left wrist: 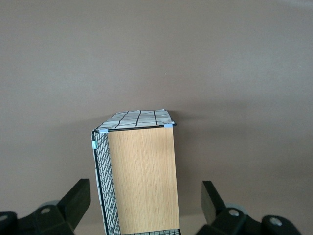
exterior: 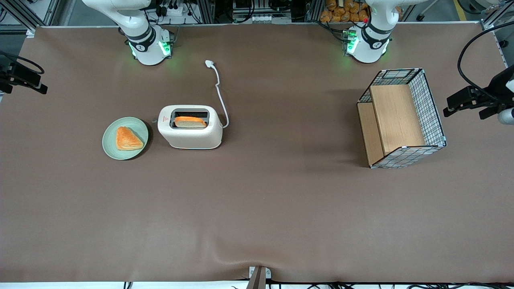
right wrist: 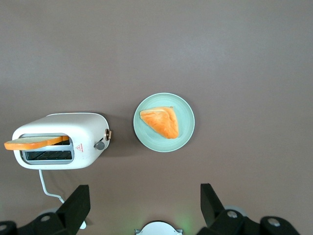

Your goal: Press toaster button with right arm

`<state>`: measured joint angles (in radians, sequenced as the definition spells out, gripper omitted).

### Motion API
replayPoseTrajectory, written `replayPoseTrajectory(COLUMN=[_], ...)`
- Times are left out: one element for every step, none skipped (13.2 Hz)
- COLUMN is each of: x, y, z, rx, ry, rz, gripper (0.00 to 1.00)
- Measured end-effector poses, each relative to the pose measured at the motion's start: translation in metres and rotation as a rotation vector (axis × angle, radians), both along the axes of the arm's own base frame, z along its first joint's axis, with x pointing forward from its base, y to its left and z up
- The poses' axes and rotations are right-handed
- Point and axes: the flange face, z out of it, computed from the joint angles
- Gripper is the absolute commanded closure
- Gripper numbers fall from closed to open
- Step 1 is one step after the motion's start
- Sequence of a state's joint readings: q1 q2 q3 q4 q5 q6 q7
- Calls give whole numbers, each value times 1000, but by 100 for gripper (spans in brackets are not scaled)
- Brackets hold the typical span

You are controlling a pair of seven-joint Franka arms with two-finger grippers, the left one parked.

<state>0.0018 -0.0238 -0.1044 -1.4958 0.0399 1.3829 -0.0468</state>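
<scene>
The end effector of the right arm hangs high above the worktop, its two black fingers spread wide apart with nothing between them. In the front view the end effector is at the left edge, partly cut off; the arm's base and lower links show at the worktop's edge farthest from the camera.

Going left to right in the front view: a pale green plate carries a triangular pastry. Just beside it, apart from it, stands the toaster, upright, with a slice of toast sticking up out of the slot nearer the camera. The toaster button juts from the narrow end that faces the plate, in the small gap between toaster and plate; the wrist view shows it as a grey knob with a small copper-coloured knob just beside it. Both lie well below the end effector, with clear air between.

The white cord runs from the toaster's other end away from the camera to its plug, lying loose on the worktop.

Toward the parked arm's end sits a wire basket with a wooden shelf, well apart from the toaster. Bare brown worktop lies around the toaster and plate and nearer the camera.
</scene>
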Motion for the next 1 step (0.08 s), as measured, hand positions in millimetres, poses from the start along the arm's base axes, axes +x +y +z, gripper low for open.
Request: replayPoseTrajectory(x=[0], y=[1], z=[0], rx=[0], ry=[0], rz=[1], gripper=[0])
